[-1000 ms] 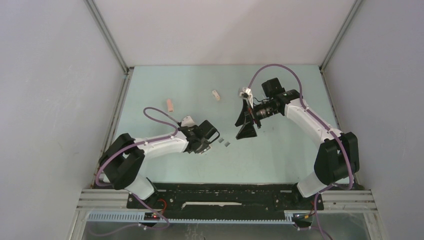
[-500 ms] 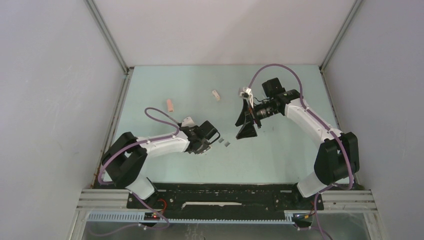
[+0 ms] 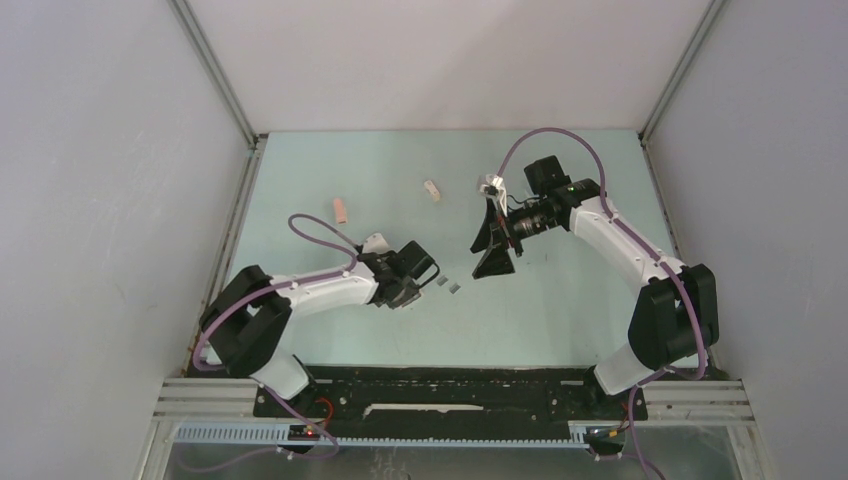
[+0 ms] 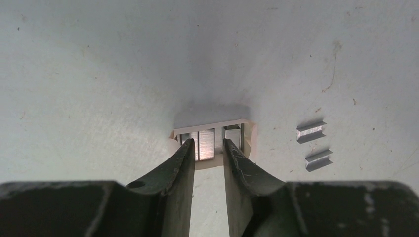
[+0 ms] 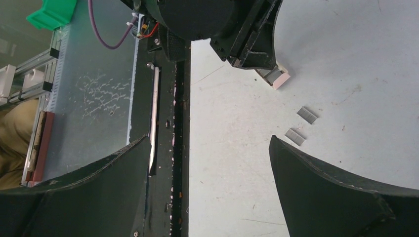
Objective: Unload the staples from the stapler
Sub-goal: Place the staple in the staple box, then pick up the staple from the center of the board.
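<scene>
A small pale box [image 4: 249, 136] lies open on the table, with grey strips of staples [image 4: 206, 144] showing inside it. My left gripper [image 4: 208, 143] is low over it, jaws a narrow gap apart, its fingertips [image 4: 188, 148] straddling a strip without clamping it. Two loose staples strips [image 4: 311, 132] [image 4: 318, 160] lie just right of the box, and in the top view they are staples [image 3: 448, 287] beside the left gripper [image 3: 408, 288]. My right gripper [image 5: 210, 140] hangs wide open and empty above the table, right of centre [image 3: 482, 255].
A pink stapler [image 3: 342, 210] and a white stapler [image 3: 432, 190] lie farther back on the pale green table [image 3: 560, 300]. Grey walls close in the left, right and back sides. The black base rail [image 3: 450, 385] runs along the near edge.
My left gripper's jaws have parted a little over the box and the gripper has stayed in place. The right arm has stayed still.
</scene>
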Motion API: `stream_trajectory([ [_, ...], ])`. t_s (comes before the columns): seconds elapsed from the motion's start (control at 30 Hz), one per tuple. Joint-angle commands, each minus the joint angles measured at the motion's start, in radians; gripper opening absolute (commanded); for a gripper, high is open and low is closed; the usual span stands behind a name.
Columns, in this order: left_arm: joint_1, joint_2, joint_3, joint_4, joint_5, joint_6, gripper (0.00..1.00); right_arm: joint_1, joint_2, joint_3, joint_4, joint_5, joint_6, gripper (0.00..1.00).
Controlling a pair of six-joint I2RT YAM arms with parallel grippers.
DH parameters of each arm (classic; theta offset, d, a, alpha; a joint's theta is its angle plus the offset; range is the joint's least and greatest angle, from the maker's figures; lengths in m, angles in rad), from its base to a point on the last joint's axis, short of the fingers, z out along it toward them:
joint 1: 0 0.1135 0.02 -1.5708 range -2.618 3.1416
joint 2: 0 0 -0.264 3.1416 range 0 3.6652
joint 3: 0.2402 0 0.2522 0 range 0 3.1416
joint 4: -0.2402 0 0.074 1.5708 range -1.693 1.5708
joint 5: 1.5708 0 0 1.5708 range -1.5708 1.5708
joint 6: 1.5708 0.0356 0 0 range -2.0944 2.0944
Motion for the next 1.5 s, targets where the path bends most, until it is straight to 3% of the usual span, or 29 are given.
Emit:
stream_trajectory([
  [0.0, 0.003, -0.083, 0.063, -0.03, -0.027, 0.044, 0.33, 0.0, -0.019, 0.0, -0.026, -0.029, -0.046, 1.0],
  [0.3, 0.001, -0.319, -0.004, 0.033, -0.082, 0.291, 0.35, 0.057, -0.105, -0.04, 0.01, 0.084, -0.118, 1.0],
  [0.47, 0.001, -0.553, -0.169, 0.171, -0.136, 0.466, 0.58, 0.101, -0.18, -0.068, 0.078, 0.215, -0.109, 1.0],
  [0.67, 0.003, -0.892, -0.392, 0.372, -0.134, 0.707, 0.98, 0.131, -0.284, -0.093, 0.202, 0.417, -0.019, 1.0],
  [0.7, 0.004, -0.947, -0.429, 0.406, -0.121, 0.742, 1.0, 0.12, -0.287, -0.094, 0.222, 0.414, 0.019, 1.0],
  [0.8, 0.013, -1.083, -0.528, 0.506, -0.076, 0.84, 1.0, 0.065, -0.26, -0.084, 0.222, 0.33, 0.124, 1.0],
  [0.93, 0.033, -1.199, -0.59, 0.577, -0.003, 0.917, 1.0, 0.063, -0.206, -0.062, 0.079, 0.196, -0.1, 1.0],
  [1.17, 0.062, -1.194, -0.62, 0.616, 0.058, 0.953, 1.0, 0.162, -0.157, -0.086, 0.054, 0.296, -0.329, 1.0],
  [1.47, 0.068, -1.159, -0.747, 0.747, -0.016, 1.064, 1.0, 0.208, -0.033, -0.009, 0.016, 0.34, -0.525, 0.97],
])
